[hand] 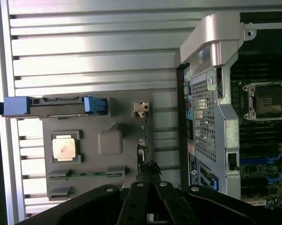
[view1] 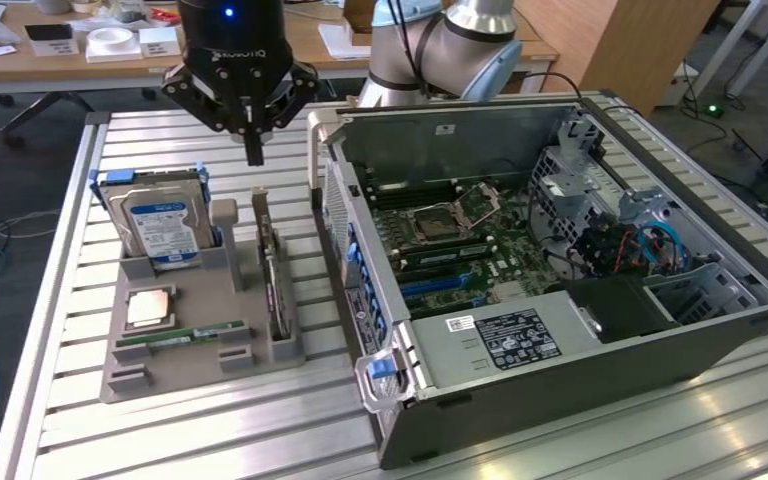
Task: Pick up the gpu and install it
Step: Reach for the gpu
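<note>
Gpu (view1: 275,275): on edge in the grey holder (view1: 184,375) on the counter (view1: 157,440), just beside the open case (view1: 558,300), long axis parallel to the case wall. Gripper (view1: 253,150): I read the fingers pressed together, empty, above the card's far end

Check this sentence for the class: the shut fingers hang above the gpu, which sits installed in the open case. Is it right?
One thing is wrong. The gpu is not in the case; it stands on edge in the grey holder beside it, as the exterior view shows. The shut fingers do hang above it.
</note>
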### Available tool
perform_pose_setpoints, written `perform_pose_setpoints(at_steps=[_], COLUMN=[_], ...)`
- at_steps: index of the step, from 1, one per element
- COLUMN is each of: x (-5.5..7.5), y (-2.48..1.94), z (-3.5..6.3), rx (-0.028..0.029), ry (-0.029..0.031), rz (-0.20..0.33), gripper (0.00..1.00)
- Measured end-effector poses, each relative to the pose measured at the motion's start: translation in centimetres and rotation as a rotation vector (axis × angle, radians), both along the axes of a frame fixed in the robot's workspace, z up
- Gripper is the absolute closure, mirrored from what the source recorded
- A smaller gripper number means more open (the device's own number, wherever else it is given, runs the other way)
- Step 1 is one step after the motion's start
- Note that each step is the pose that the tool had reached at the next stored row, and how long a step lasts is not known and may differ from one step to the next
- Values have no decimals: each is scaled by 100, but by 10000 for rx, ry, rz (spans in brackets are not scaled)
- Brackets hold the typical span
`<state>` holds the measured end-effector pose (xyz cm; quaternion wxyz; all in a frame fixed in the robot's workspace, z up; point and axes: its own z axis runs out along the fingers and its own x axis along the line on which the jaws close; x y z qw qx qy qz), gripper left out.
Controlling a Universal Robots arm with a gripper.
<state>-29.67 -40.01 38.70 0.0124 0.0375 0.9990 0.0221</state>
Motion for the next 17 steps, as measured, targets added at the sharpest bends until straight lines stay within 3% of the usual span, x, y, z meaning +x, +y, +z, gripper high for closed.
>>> perform_pose_setpoints(at_steps=[5, 17], x=[-6, -19], y=[-75, -317], z=[0, 0], rx=[0, 0], ry=[-1, -1], rz=[1, 2], gripper=[89, 89])
